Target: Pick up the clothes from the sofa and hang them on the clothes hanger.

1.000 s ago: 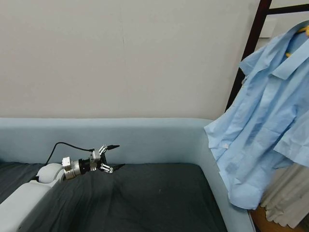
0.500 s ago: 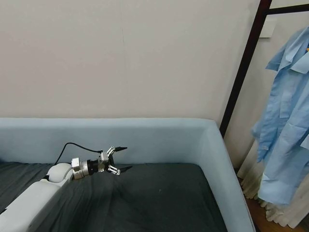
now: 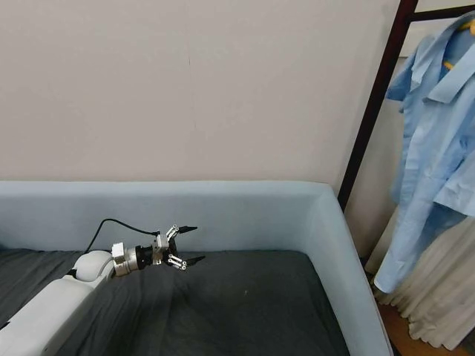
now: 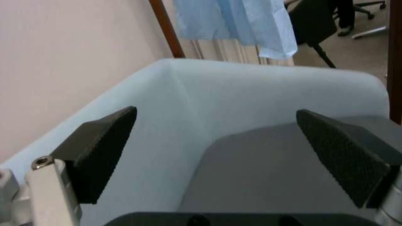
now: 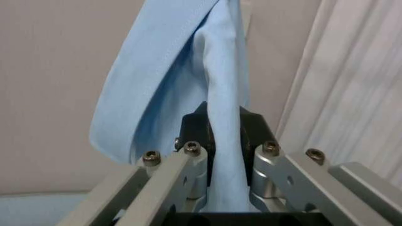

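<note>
At the left, above the dark seat cushion [image 3: 245, 311] of the sofa [image 3: 223, 204], the left gripper [image 3: 197, 243] hovers on its white arm. Its claw is spread wide with nothing in it. The left wrist view agrees: the black fingers [image 4: 100, 150] are far apart, with bare cushion and the pale blue sofa back between them. Right of the sofa's end a dark clothes rack [image 3: 375, 104] post leans up against the wall. Further right the light blue shirt [image 3: 434, 148] hangs off the sofa and clear of it. A bit of yellow hanger [image 3: 465, 27] shows at the collar, and the hem falls in front of a pale pleated curtain [image 3: 445, 304]. In the right wrist view the right gripper [image 5: 223, 127] is clamped tight on a vertical fold of the shirt, with cloth pinched between the black pads.
</note>
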Available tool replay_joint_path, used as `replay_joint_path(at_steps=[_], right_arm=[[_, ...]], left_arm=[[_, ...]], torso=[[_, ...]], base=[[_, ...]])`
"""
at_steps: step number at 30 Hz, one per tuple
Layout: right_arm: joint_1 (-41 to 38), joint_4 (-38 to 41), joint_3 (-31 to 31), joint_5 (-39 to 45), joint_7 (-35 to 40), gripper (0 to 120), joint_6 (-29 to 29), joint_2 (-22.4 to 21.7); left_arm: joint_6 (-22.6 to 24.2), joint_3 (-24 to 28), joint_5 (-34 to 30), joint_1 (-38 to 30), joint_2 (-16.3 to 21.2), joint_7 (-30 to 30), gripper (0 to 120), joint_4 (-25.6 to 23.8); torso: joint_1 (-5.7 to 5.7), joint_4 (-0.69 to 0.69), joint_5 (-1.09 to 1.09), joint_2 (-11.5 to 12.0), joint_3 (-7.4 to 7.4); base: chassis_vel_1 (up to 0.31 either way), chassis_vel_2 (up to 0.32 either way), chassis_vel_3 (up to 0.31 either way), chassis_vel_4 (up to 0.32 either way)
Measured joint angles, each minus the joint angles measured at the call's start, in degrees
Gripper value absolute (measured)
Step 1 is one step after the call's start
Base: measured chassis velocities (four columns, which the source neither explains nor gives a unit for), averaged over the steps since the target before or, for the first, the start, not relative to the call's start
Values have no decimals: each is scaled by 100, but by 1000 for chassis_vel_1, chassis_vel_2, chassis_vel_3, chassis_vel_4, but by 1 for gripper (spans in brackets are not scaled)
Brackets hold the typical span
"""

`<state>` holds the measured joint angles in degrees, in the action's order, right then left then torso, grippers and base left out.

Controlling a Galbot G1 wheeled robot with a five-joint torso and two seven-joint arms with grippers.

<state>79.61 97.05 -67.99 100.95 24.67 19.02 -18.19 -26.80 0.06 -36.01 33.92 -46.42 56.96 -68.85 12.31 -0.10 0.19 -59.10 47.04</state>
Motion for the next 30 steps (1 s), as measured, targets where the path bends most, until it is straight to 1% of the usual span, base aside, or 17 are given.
replay_joint_path(at_steps=[1, 2, 3, 4, 5, 6, 7, 8, 10, 12, 14, 20, 25, 30], right_arm=[[418, -140, -466, 3, 64, 6, 37, -172], [825, -292, -902, 15, 147, 6, 76, -366], [825, -292, -902, 15, 147, 6, 76, -366], [1294, -470, -1335, 30, 238, 6, 126, -599], [1626, -586, -1608, 32, 287, 6, 164, -754], [1626, -586, -1608, 32, 287, 6, 164, -754], [1952, -711, -1860, 33, 338, 6, 209, -898], [2171, -814, -2040, 33, 376, 6, 248, -999], [2453, -995, -2297, 15, 452, 6, 318, -1153], [2548, -1075, -2366, -2, 478, 6, 341, -1201], [2674, -1230, -2434, -28, 495, 6, 367, -1250], [2689, -1251, -2432, -43, 510, 6, 385, -1220], [2366, -981, -2095, -34, 520, 6, 429, -1006], [2157, -797, -1899, -4, 575, 6, 479, -848]], left_arm=[[0, -6, 2, -1, 2, -6, 100, 22], [0, -15, 2, -7, 5, -10, 100, 40], [0, -15, 2, -7, 5, -10, 100, 40], [0, -25, 0, -13, 9, -16, 100, 54], [0, -36, -2, -13, 13, -17, 100, 66], [0, -36, -2, -13, 13, -17, 100, 66], [0, -55, -7, -9, 21, -18, 100, 78], [-9, -70, -9, 0, 24, -17, 100, 110], [-48, -82, -11, 15, 19, -6, 100, 194], [-75, -86, -11, 19, 13, 3, 100, 247], [-133, -87, -11, 20, -3, 21, 100, 365], [-174, -46, -11, -37, -63, 34, 100, 498], [-186, 43, 15, -150, -173, 36, 100, 588], [-186, 69, 52, -189, -226, 37, 100, 601]], torso=[[0, 2, 2, 0, 0], [0, 3, -5, -1, -1], [0, 3, -5, -1, -1], [0, 1, -16, -1, -2], [0, 1, -14, -1, -1], [0, 1, -14, -1, -1], [0, 2, -2, 0, 0], [0, 3, 2, 0, 0], [0, 3, -7, -1, 0], [0, 4, -10, -1, -1], [0, 2, -1, 0, 0], [0, 0, -4, -1, -1], [0, 0, -4, 0, -1], [0, 1, -4, -1, -1]], base=[[0, 0, 0, 0], [0, 0, 0, 0], [0, 0, 0, 0], [0, 0, 0, 0], [0, 0, 0, 0], [0, 0, 0, 0], [0, 0, 0, 0], [0, 0, 0, 0], [0, 0, 0, 0], [0, 0, 0, 0], [0, 0, 0, 0], [0, 0, 0, 0], [0, 0, 0, 0], [0, 0, 0, 0]])
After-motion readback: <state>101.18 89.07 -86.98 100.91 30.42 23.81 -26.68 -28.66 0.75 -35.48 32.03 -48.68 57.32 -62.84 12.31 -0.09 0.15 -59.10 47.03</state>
